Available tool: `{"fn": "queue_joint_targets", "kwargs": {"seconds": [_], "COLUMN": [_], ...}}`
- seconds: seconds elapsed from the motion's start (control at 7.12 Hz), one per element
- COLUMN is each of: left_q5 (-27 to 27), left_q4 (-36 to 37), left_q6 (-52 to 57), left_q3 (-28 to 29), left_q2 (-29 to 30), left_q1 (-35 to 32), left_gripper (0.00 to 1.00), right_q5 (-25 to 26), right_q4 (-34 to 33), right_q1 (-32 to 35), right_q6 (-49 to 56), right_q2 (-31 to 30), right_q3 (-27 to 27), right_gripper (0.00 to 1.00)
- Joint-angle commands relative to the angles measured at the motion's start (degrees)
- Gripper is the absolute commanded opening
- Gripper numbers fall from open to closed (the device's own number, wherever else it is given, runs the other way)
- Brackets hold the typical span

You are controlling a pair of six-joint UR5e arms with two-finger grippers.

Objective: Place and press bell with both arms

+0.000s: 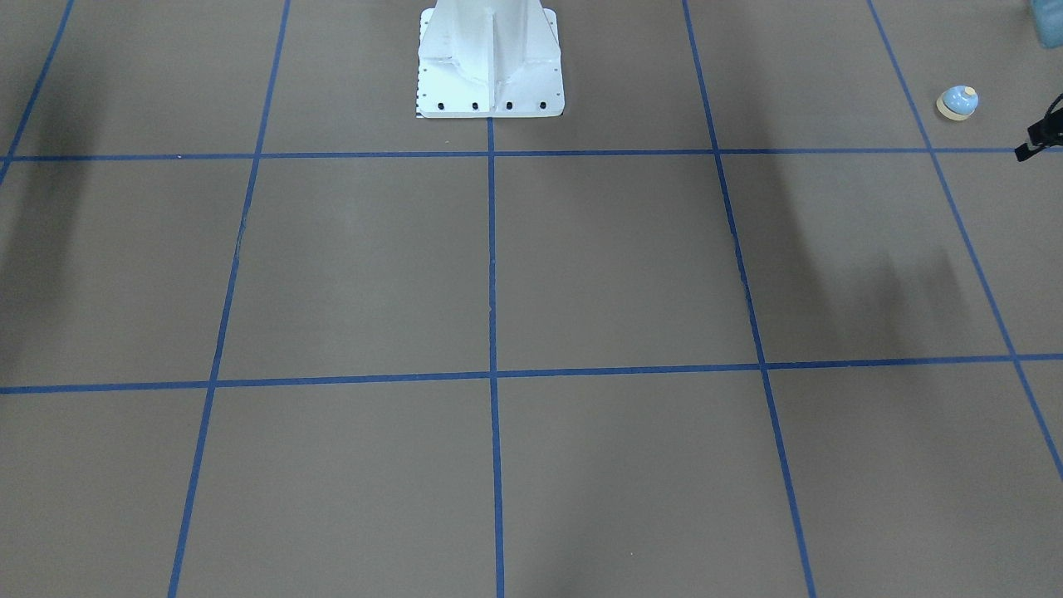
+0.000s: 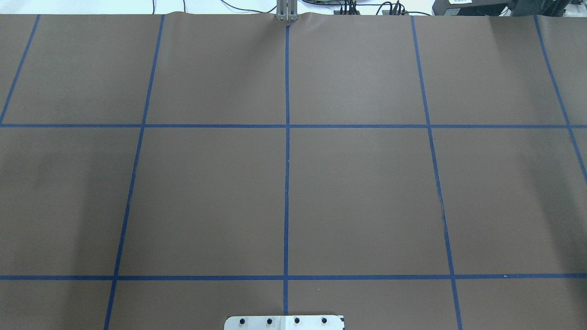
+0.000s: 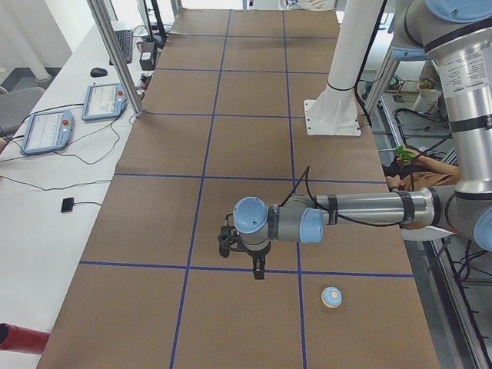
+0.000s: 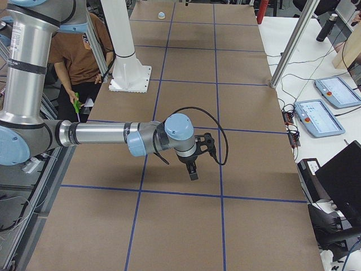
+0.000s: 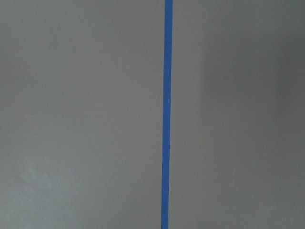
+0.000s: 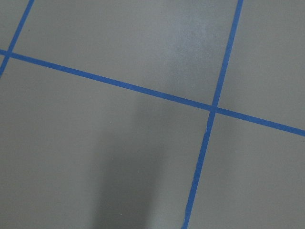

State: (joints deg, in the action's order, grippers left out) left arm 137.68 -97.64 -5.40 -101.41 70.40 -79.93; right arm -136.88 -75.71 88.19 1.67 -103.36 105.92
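The small light-blue bell (image 1: 957, 103) with a cream button and base stands on the brown table near the robot's left end; it also shows in the exterior left view (image 3: 331, 297) and far off in the exterior right view (image 4: 161, 14). My left gripper (image 3: 259, 270) hangs over the table, a short way from the bell; only a black sliver of it (image 1: 1042, 137) shows at the front-facing view's edge. My right gripper (image 4: 193, 172) hangs over the table's other end. I cannot tell whether either is open or shut. Both wrist views show only table and tape.
The white pedestal base (image 1: 490, 66) stands at the robot's edge of the table. Blue tape lines (image 2: 286, 160) grid the brown surface. A person in an orange shirt (image 4: 79, 56) stands beside the pedestal. Tablets (image 3: 46, 131) lie on the side bench.
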Motion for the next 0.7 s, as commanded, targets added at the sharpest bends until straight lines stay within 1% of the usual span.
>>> {"fn": "queue_joint_targets", "kwargs": {"seconds": [0.0,0.14,0.28,0.42,0.56], "left_q5": [-2.15,-2.06,-2.06,-1.97,-2.06], "left_q4": [-16.95,-18.01,-18.11,-19.24,-24.13], "left_q6": [-1.61,-4.41,-4.44,-4.53,-3.92], "left_q3": [3.64,4.02,4.02,4.98,7.95], "left_q2": [-9.98,-11.24,-11.68,-11.95,-12.39], "left_q1": [3.55,6.08,9.93,10.67,11.02], "left_gripper": [1.0,1.0,1.0,0.98,0.99], "right_q5": [-0.06,-0.23,-0.49,-0.5,-0.58], "right_q4": [0.03,0.03,0.03,0.03,0.12], "right_q1": [-0.12,-0.21,-0.47,-0.56,-0.56], "right_q6": [0.0,0.0,0.08,0.08,0.08], "right_q2": [0.26,0.35,0.35,0.35,0.35], "right_q3": [-0.19,-0.02,0.16,0.6,0.69], "right_gripper": [1.0,1.0,1.0,1.0,1.0]}}
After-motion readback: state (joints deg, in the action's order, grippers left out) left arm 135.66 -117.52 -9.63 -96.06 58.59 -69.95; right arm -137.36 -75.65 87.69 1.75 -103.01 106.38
